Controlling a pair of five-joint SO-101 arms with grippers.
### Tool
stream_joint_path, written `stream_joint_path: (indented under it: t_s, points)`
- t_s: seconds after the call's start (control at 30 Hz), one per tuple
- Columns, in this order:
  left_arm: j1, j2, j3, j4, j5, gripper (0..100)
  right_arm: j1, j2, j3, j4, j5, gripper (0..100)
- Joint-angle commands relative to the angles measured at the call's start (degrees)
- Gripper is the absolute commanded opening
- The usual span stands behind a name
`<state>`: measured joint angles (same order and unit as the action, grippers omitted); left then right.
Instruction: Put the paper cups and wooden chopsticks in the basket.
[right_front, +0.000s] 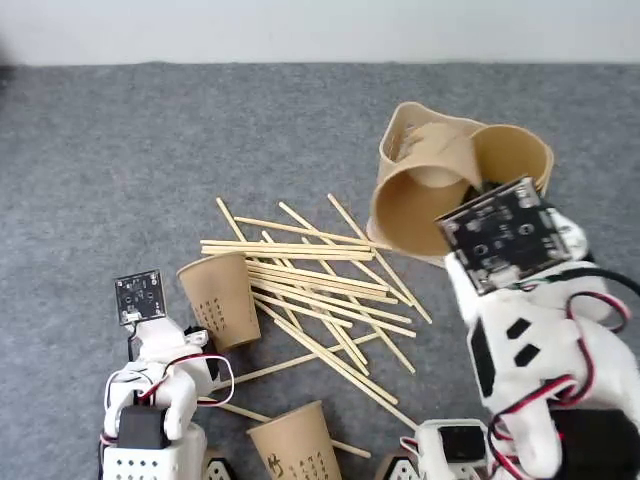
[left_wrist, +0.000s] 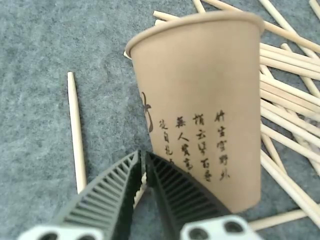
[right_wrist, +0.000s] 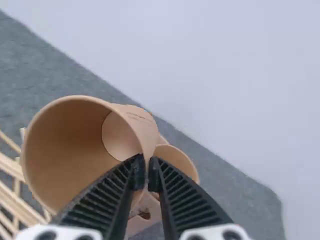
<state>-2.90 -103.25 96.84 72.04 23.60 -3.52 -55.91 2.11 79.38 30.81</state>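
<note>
Paper cup, held (right_front: 405, 210) (right_wrist: 75, 145): it is tipped on its side, mouth facing the arms, up against the basket's front.
Right gripper (right_wrist: 146, 172): its jaws are pinched on the held cup's rim, with the wall between them.
Basket (right_front: 402, 135): tan with small holes, it sits at the far right of the grey table (right_front: 120, 150).
Second cup (right_front: 515, 155) (right_wrist: 175, 160): it leans at the basket's right side, behind the held cup; whether it sits inside is unclear.
Wooden chopsticks (right_front: 310, 285) (left_wrist: 285, 125): a loose, crisscrossed pile lies on the table between the middle cup and the basket.
Middle cup (right_front: 220, 300) (left_wrist: 205, 110): it is at the pile's left edge, wide rim pointing away from the arms; standing or lying cannot be told.
Left gripper (left_wrist: 142, 157): its jaws are drawn together, tips just beside the middle cup's narrow end.
Lone chopstick (left_wrist: 76, 135): it lies apart on the table, beside the left gripper.
Near cup (right_front: 295, 445): it is at the table's near edge, between the two arm bases.
</note>
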Motion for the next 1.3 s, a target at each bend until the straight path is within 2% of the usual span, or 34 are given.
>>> stream_joint_path:
  t_s: [0.0, 0.27, 0.7, 0.87, 1.07, 1.27]
  points:
    - [0.26, -0.7, -0.48, 0.18, -0.26, 1, 5.14, 1.71, -1.58, -3.74, -0.44, 0.9]
    - [0.26, -0.7, -0.48, 0.18, -0.26, 1, 12.79, 10.33, -1.49, -4.35, -0.79, 0.9]
    - [0.26, -0.7, -0.48, 0.18, -0.26, 1, 14.73, 20.18, -1.67, -6.81, -8.7, 0.9]
    - [0.26, -0.7, -0.48, 0.18, -0.26, 1, 14.81, 26.59, -8.79, -7.25, -12.92, 1.7]
    - [0.26, -0.7, -0.48, 0.18, -0.26, 1, 14.9, 33.63, -19.08, -7.08, -15.74, 15.4]
    - [0.26, -0.7, -0.48, 0.18, -0.26, 1, 18.33, 40.92, -23.12, -8.31, -15.56, 16.2]
